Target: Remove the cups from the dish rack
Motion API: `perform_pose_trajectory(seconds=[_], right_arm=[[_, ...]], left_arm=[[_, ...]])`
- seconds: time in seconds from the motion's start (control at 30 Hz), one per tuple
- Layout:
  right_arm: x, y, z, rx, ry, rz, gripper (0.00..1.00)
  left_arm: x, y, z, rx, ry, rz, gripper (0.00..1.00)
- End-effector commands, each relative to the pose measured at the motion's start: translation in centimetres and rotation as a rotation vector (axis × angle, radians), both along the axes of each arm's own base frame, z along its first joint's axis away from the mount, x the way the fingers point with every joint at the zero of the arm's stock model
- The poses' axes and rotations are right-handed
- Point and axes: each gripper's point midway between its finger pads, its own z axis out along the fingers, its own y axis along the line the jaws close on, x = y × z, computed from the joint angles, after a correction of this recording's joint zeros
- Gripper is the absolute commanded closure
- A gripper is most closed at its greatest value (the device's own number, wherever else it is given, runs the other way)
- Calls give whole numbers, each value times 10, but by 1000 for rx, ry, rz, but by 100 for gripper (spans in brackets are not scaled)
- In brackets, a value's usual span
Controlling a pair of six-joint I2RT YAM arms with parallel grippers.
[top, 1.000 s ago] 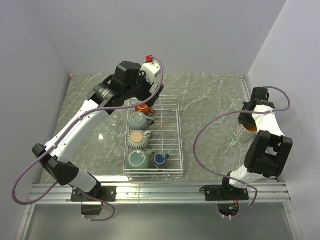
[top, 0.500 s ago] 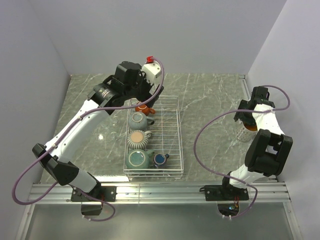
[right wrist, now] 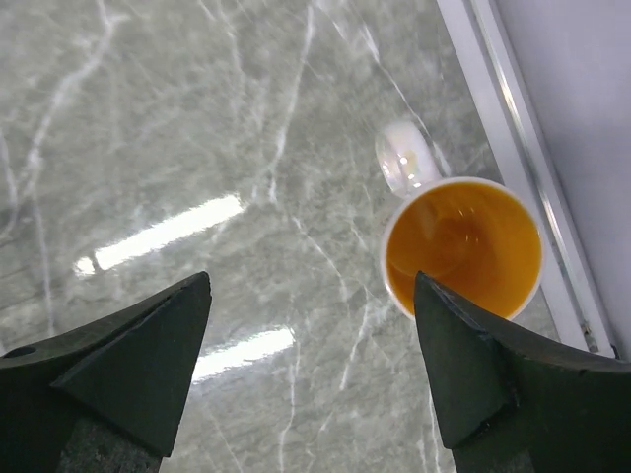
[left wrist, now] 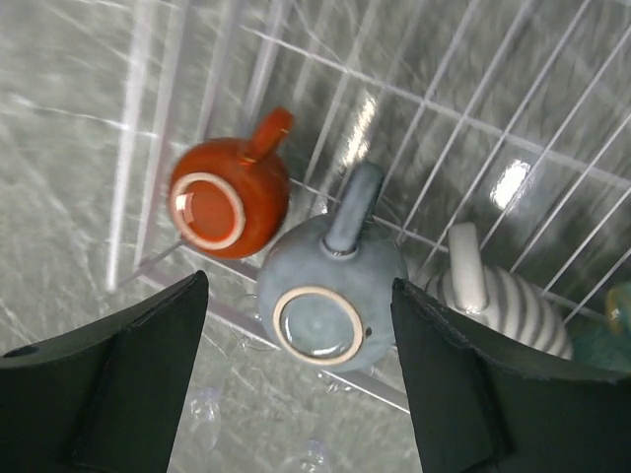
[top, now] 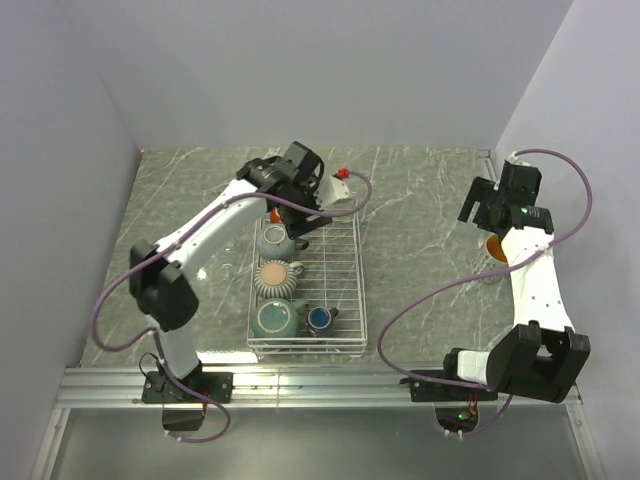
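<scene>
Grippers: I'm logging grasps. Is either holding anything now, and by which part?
Nothing is held. The left gripper hangs open above the red-brown mug and grey-teal mug; the right gripper is open near the white mug.

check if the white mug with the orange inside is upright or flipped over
Upright. The white mug stands on the table with its mouth facing up, and the right wrist view looks straight into its empty orange inside.
</scene>
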Motion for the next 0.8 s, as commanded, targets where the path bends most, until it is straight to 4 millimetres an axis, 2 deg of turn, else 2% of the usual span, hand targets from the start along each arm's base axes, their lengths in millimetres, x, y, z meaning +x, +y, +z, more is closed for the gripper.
perform_pose_trajectory(seconds=[0.0,0.1,0.17,0.47,0.67,0.77], right_arm=[[5,9,21,-27,-47,15,10],[4,17,23,-32,-54,37,10],[4,19,23,-34,-61,45,10],[4,28,15,-25,-52,92,11],[3,34,11,-12,-57,119,11],[4,38,12,-4,-70,134,11]], left_arm=[[-7,2,-17,111,81,-124,20],[-13,4,-36,157,136,-162,19],[-15,4,-41,165,151,-183,18],[-2,0,-81,233,183,-145,22],[2,-2,-99,256,203,-143,30],[-1,-1,-100,255,222,-146,40]])
